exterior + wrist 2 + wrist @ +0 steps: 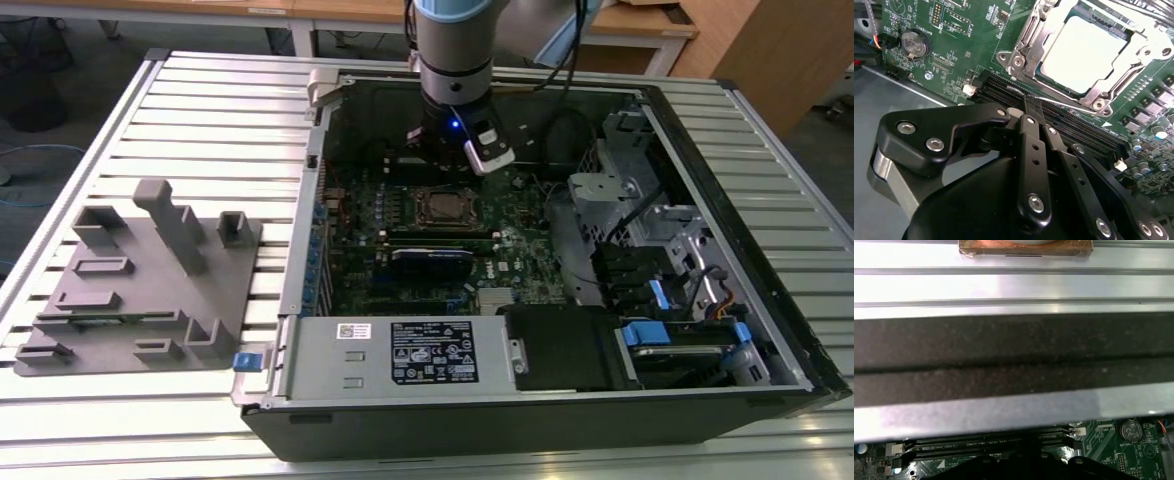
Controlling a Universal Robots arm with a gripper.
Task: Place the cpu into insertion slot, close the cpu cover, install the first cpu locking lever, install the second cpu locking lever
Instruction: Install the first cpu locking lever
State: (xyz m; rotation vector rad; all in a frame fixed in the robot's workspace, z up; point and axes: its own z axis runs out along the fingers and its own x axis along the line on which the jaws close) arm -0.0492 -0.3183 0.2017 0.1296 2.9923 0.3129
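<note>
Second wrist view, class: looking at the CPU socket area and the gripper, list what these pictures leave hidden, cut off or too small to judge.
1. The cpu cover: its far corner is cut off by the second wrist view's edge.
2. The locking lever: one end is hidden behind the gripper.
3. The insertion slot: in the exterior view, too small to tell whether either lever is latched.
4. The cpu: glare washes out its top.

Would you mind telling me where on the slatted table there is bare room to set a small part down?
The slatted table is bare between the grey fixture block and the computer case's far corner, and along the near edge below the block. Inside the case it is crowded: the arm hangs over the motherboard beside the insertion slot.
</note>
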